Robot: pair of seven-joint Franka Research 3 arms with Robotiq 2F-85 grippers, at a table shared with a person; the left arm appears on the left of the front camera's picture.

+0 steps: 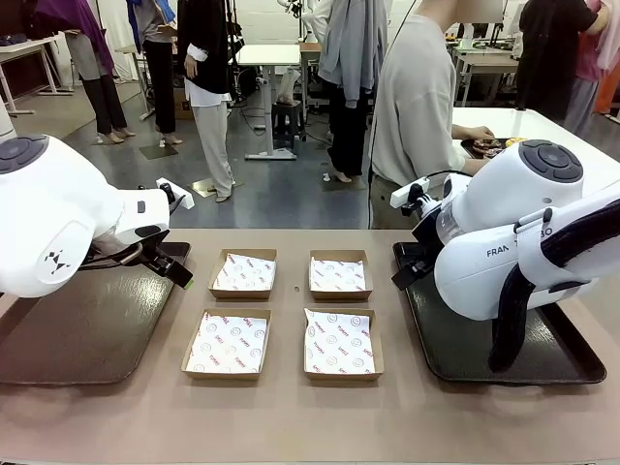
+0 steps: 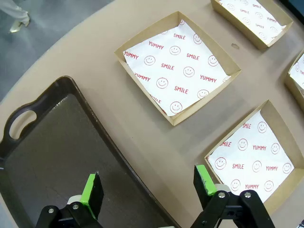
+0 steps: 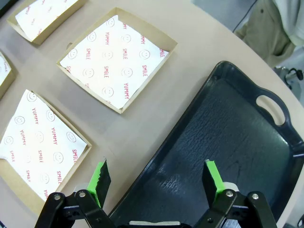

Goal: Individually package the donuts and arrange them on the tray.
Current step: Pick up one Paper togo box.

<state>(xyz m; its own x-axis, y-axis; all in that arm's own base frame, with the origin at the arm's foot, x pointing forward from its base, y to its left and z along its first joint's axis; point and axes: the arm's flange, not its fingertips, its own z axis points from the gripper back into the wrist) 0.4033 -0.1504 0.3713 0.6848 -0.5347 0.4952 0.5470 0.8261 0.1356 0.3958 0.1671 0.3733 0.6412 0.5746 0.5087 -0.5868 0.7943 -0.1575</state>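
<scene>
Packing unstarted: your L fingers [image 2: 91, 191] & R fingers [image 3: 101, 178] hung wide open, empty, flanking the boxes [image 1: 244, 272]; next you'd need a donut [image 1: 487, 145] from beyond them.

Rounded white left arm [image 1: 58, 208], white right arm [image 1: 504, 242] with black cable [image 1: 504, 325], black jaws, green pads [image 2: 90, 189], silver screws [image 2: 218, 194]

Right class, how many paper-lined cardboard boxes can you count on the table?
4 boxes: one far left, one far right, one near left, one near right. None seems hidden.

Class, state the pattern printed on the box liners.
Liner paper: red smileys, SMILE, YUMMY on white; left wrist view.
</scene>
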